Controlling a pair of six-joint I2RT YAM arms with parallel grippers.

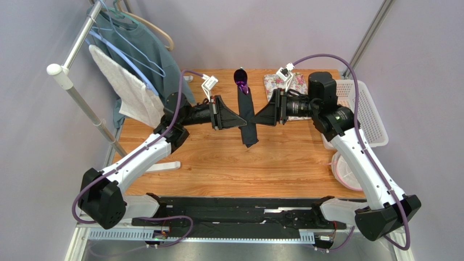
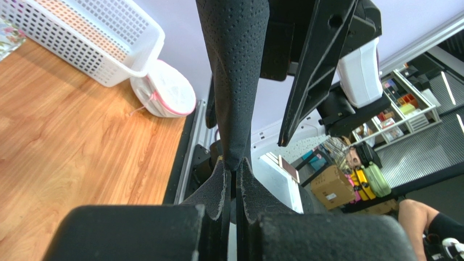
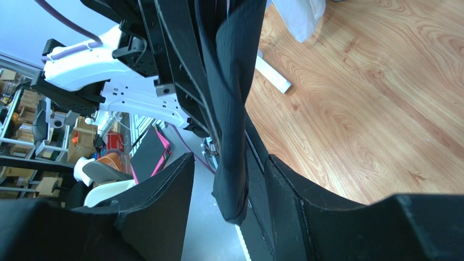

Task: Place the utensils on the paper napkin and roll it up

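Note:
The black paper napkin (image 1: 248, 117) is rolled into a narrow tube and held up above the wooden table (image 1: 272, 163). A purple spoon's bowl (image 1: 240, 80) sticks out of its far end; any other utensils are hidden inside. My left gripper (image 1: 241, 120) is shut on the roll from the left, and in the left wrist view my left gripper (image 2: 234, 163) pinches the napkin (image 2: 234, 70). My right gripper (image 1: 257, 118) faces it from the right. In the right wrist view my right gripper (image 3: 229, 159) is open, its jaws standing apart around the napkin (image 3: 231, 109) without touching it.
A floral mat (image 1: 280, 84) lies at the back of the table. A white basket (image 1: 370, 109) stands at the right edge, with a pink-rimmed white item (image 1: 346, 171) in front of it. A clothes rack with hangers and cloths (image 1: 120, 70) stands at the back left.

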